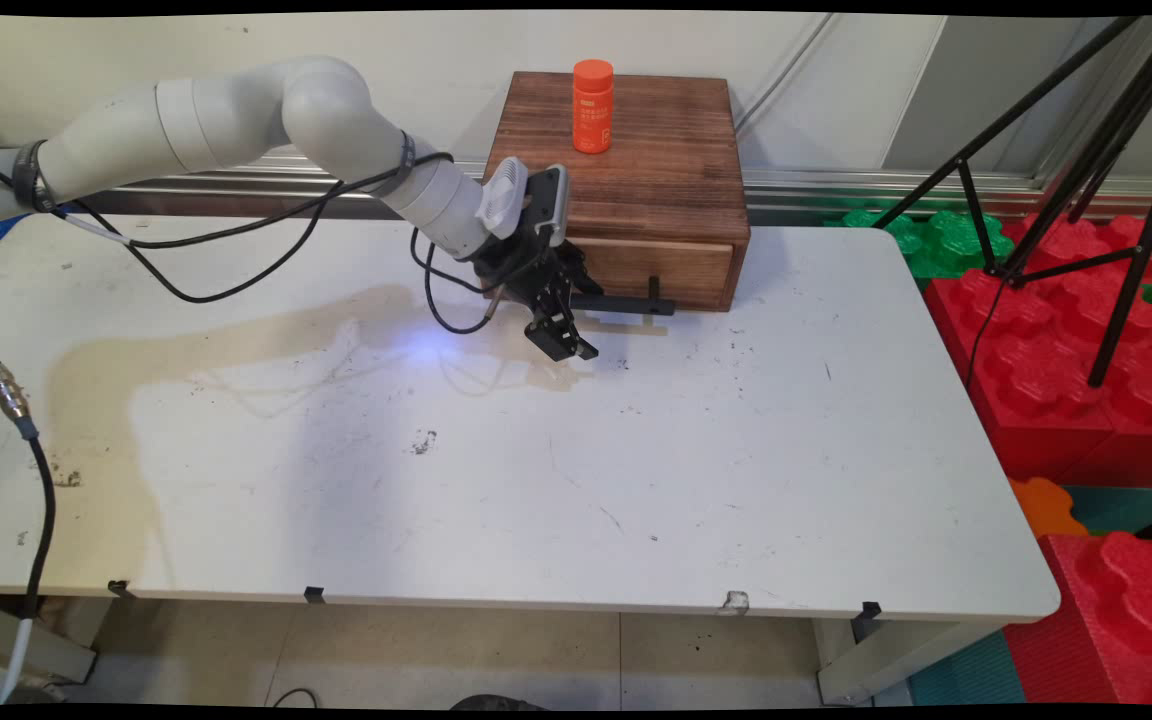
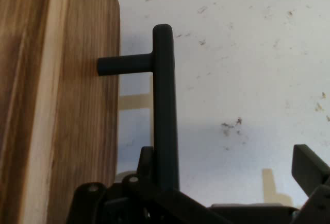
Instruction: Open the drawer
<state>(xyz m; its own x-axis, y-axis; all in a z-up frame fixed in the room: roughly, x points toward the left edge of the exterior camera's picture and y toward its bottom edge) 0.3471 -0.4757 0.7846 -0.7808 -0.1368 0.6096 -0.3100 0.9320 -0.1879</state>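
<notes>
Now: fingers spread wide | drawer handle between them | table beyond bare

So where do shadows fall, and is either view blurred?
Main view: sharp; the arm's shadow lies broad across the table below and left of the gripper. Hand view: sharp; the drawer handle casts a pale shadow beside the wooden drawer front.

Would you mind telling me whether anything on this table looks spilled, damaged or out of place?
A broad tan shadow of the arm spreads across the white table's left half, not a dried spill. Otherwise the wooden drawer box and the orange bottle on it stand upright and look undamaged.
</notes>
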